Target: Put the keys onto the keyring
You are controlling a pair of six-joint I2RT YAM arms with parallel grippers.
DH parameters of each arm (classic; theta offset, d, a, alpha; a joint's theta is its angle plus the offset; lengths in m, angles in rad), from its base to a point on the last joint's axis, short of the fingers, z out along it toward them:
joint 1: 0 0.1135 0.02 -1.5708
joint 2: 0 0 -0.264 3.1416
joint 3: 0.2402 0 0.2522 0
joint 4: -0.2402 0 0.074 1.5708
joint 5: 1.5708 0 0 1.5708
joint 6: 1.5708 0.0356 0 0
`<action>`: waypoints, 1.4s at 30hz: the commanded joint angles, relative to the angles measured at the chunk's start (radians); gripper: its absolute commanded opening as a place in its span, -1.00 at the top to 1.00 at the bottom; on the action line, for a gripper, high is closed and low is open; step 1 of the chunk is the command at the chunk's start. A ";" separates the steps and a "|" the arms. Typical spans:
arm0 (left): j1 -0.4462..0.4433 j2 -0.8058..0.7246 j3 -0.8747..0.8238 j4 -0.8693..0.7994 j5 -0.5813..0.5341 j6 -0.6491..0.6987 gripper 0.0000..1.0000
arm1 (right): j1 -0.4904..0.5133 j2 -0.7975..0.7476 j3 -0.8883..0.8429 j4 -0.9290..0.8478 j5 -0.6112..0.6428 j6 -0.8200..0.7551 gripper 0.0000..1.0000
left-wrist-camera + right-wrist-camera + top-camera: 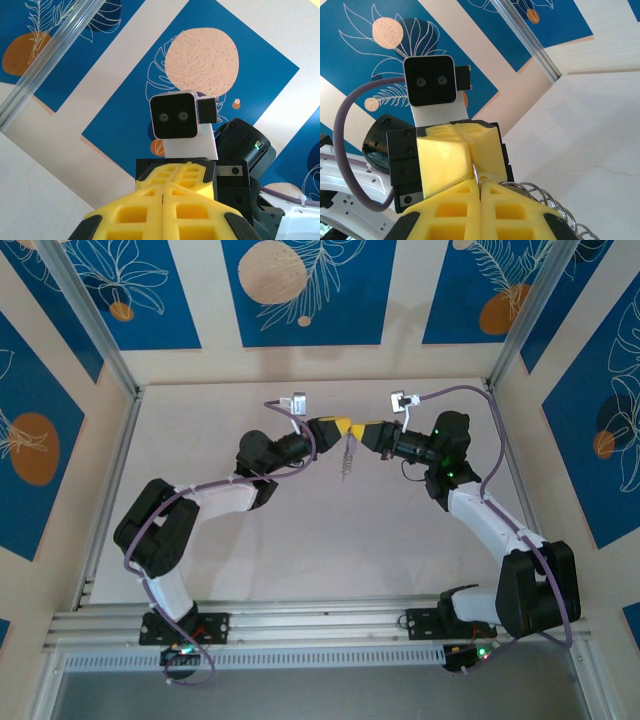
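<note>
The left gripper and the right gripper meet tip to tip above the worktop, nearer its far edge. Each has its fingers closed tightly on the keyring, which hangs between them in the air.

Pale beige tabletop seen from above, evenly lit, enclosed by cream walls. At 12 o'clock, a blue wall panel with a peach circle and white leaf outlines. Similar blue panels with orange circles at 9 o'clock and 3 o'clock. Aluminium posts rise at 11 o'clock and 1 o'clock. A metal rail runs along 6 o'clock.
</note>
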 commanded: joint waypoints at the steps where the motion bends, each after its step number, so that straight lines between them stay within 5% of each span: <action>1: 0.013 -0.041 0.019 0.028 0.048 0.037 1.00 | -0.024 -0.022 0.013 -0.053 -0.016 -0.028 1.00; 7: 0.090 -0.136 -0.011 -0.116 0.117 0.124 0.60 | -0.042 -0.027 0.082 -0.235 -0.081 -0.167 1.00; 20: 0.195 -0.259 0.156 -0.797 0.328 0.489 0.08 | -0.054 0.067 0.288 -0.578 -0.148 -0.400 1.00; 33: 0.199 -0.260 0.312 -1.283 0.351 0.768 -0.02 | -0.089 0.246 0.403 -0.634 -0.332 -0.464 1.00; 42: 0.218 -0.150 0.399 -1.331 0.388 0.787 -0.02 | -0.094 0.347 0.535 -0.750 -0.378 -0.527 1.00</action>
